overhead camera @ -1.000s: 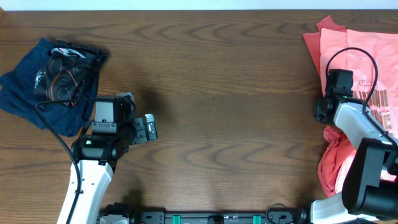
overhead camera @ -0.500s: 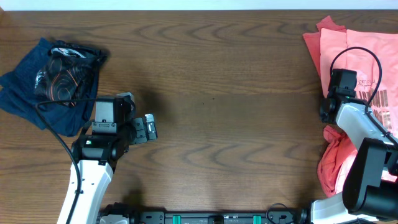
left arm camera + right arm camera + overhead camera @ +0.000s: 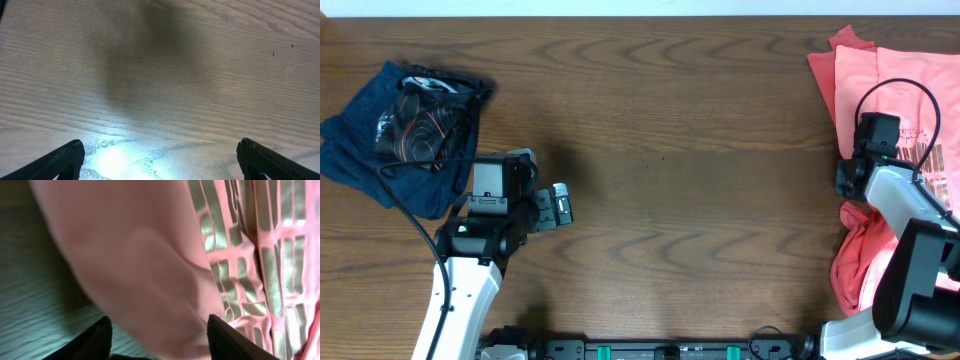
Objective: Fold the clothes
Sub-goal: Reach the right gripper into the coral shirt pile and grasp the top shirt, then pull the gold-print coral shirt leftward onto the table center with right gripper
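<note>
A pink shirt with a printed pattern lies at the table's right edge; its fabric fills the right wrist view. My right gripper is open at the shirt's left edge, with pink cloth between its fingers. A dark blue shirt lies crumpled at the far left. My left gripper is open and empty over bare wood, to the right of the blue shirt.
More bunched pink cloth lies at the right front by the right arm's base. A black cable from the left arm crosses the blue shirt. Wooden tabletop stretches between the arms.
My right gripper has moved a little to the right and slightly down, further onto the pink shirt's edge. The left arm has not moved.
</note>
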Action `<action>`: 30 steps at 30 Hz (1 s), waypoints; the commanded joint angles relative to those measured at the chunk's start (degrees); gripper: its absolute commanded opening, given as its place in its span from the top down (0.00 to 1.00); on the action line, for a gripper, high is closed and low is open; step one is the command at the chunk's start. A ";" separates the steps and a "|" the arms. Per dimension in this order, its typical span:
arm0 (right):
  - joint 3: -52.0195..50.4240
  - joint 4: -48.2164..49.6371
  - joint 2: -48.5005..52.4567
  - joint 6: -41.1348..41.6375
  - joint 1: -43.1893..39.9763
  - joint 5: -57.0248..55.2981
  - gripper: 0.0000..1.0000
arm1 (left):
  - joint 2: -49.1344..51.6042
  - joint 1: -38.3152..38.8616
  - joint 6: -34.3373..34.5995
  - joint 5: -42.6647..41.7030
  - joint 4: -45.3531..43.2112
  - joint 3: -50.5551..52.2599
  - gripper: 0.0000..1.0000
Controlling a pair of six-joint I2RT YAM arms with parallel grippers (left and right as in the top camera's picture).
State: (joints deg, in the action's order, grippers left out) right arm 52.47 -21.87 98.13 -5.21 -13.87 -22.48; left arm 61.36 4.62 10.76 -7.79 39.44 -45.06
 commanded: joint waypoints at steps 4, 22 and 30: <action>0.72 0.24 1.14 0.44 -1.22 0.22 0.93 | -0.04 0.22 0.72 -0.57 0.17 -1.16 0.02; 24.85 -18.25 -19.74 -2.73 1.66 35.63 0.99 | -0.04 0.22 0.72 -0.57 -0.68 -1.16 0.02; 24.61 -21.24 -20.11 -3.21 18.47 56.59 0.96 | -0.04 0.22 0.72 -0.57 -0.72 -1.16 0.02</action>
State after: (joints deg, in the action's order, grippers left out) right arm 77.78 -42.70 76.14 -7.38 -0.56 23.03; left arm 61.36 4.62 10.76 -7.79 38.76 -45.06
